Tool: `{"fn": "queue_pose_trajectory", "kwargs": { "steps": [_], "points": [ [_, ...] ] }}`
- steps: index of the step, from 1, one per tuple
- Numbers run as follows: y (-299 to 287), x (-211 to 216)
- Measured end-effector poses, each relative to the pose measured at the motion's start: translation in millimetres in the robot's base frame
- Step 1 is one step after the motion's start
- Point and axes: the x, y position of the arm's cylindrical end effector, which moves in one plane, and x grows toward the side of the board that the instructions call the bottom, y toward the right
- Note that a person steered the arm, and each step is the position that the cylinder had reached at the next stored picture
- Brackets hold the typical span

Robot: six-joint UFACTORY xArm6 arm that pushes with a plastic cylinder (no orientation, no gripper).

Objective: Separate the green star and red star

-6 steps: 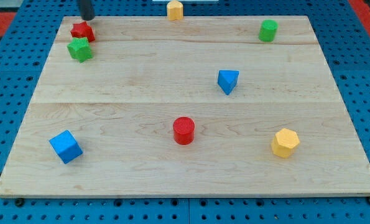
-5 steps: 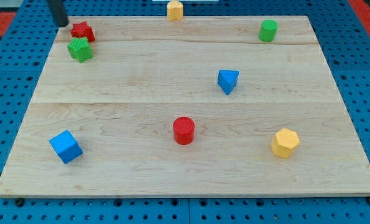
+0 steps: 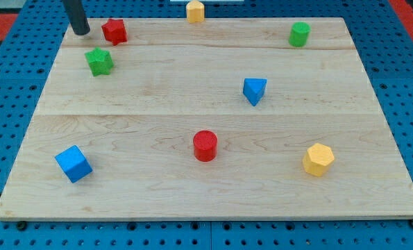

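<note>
Since the earlier frames the red star [image 3: 114, 31] has slid toward the frame's right along the board's top edge, and the green star [image 3: 99, 61] has shifted slightly right and down; a bare strip of wood now shows between them. My tip [image 3: 80, 31] (a plain dark rod, nothing on it to open or close) stands in the upper left of the frame, just left of the red star. Both stars are squat, matte and knobbly, with no clear long axis. The wooden board [image 3: 206, 194] is pale, with visible grain.
</note>
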Motion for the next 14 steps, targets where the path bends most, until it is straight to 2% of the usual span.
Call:
{"fn": "queue_pose_trajectory", "kwargs": {
  "steps": [2, 3, 4, 5, 6, 8, 9, 10, 12, 14],
  "points": [
    [158, 14],
    [164, 54],
    [149, 70],
    [144, 113],
    [113, 134],
    [50, 131],
    [40, 110],
    [40, 72],
    [38, 68],
    [99, 70]
  ]
}}
